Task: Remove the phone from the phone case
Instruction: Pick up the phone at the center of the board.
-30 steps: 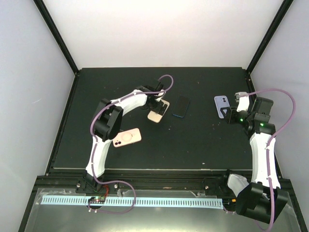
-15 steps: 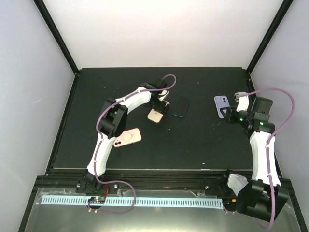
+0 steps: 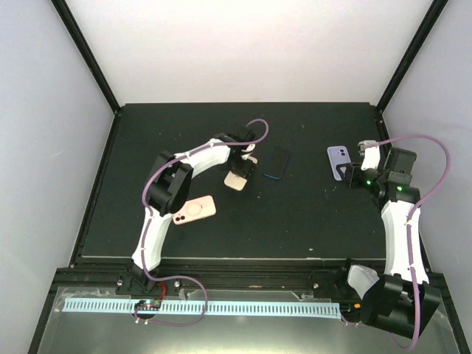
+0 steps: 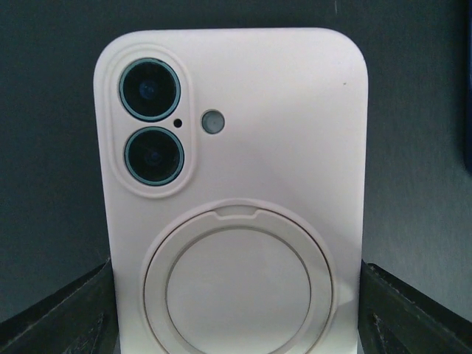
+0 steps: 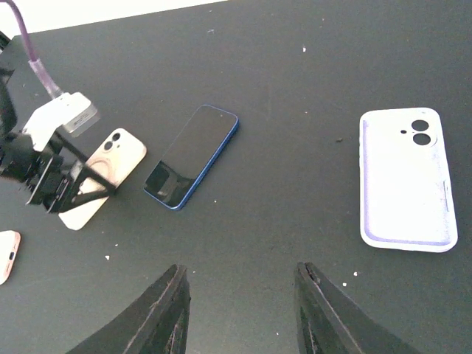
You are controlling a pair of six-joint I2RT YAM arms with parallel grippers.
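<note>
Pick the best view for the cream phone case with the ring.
Left wrist: the cream phone case fills the frame, lenses and ring sharp. Top external shows it small, partly under the left arm. Right wrist shows it small too, the left hand over its lower end.

Pastels are sitting on a matte black bench (image 3: 310, 214).
The phone case (image 4: 236, 147) is showing plain cream, with a raised ring in the same cream, and the phone (image 4: 151, 90) is glinting through it with teal-rimmed black lenses. The left fingers (image 4: 59, 317) are reading charcoal. A second phone (image 5: 192, 155) is showing a blue edge around glossy black glass, an empty case (image 5: 405, 177) is looking pale lilac, and a third phone (image 3: 194, 209) is showing salmon pink. The white arms are trailing purple cables (image 3: 431, 147).
</note>
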